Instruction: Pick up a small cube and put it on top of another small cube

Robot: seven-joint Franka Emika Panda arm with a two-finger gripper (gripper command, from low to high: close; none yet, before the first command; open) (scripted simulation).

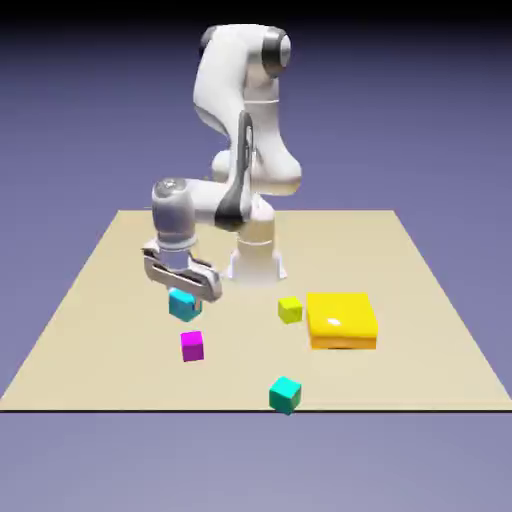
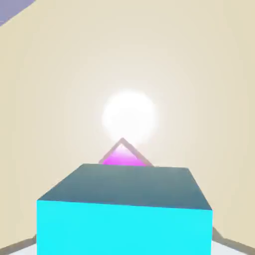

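gripper (image 1: 183,290) jaws clamped on cyan cube (image 2: 124,219), above the table near magenta cube (image 1: 192,345). risk: off-centre release would topple the stack.

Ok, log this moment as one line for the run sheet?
phase: carry | claw: shut on cyan cube, lifted off table | target: magenta cube, just ahead below | stacked: not yet

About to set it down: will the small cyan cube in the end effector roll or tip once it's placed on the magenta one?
The small cyan cube has flat faces and sharp edges, so it probably won't roll. It looks rigid, unbent in the end effector. The small magenta cube is about the same size, so an off-centre landing might tip it.
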